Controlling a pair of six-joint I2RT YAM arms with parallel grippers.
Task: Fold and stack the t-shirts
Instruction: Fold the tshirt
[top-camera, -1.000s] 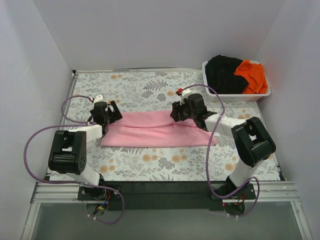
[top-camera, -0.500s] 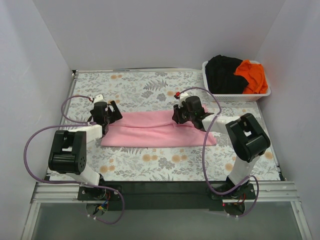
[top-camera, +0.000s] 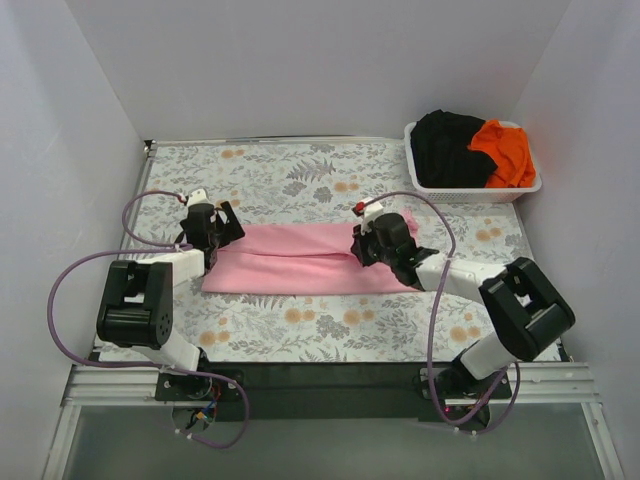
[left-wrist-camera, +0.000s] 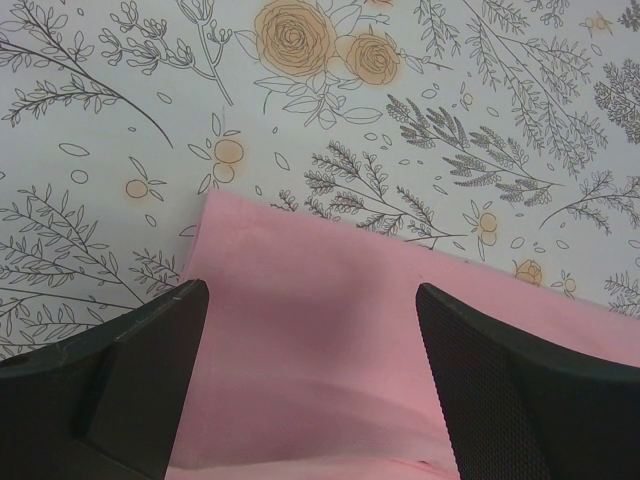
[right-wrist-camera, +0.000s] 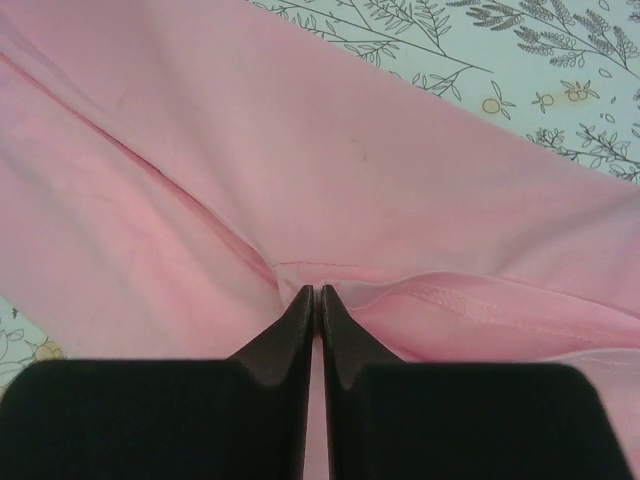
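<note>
White walls (top-camera: 300, 70) on three sides. The desk (top-camera: 300, 330) is covered in a floral print of grey leaves and orange blooms.

Right pincer (top-camera: 362, 252): jaws pressed together, no gap between the black fingers (right-wrist-camera: 290, 335). The cloth puckers right at the tips, where a small pinch of the pink shirt (top-camera: 300, 258) is caught just beside a stitched hem. Creases fan out from that spot. The pincer sits low on the right part of the shirt.

Left pincer (top-camera: 232, 228): jaws wide apart, nothing between them. It hangs over the shirt's left end. Its wrist view shows the shirt's corner and left edge under the gap, with bare print beyond. I cannot tell whether the fingers touch the cloth.

Pink shirt: laid flat as a long band running left to right across the middle of the desk, with a fold line along its length.

Basket (top-camera: 475, 192): white, at the far right corner, close to the pink shirt's far right end. The black shirt (top-camera: 445, 145) is heaped in its left side and the orange shirt (top-camera: 505, 150) in its right.
</note>
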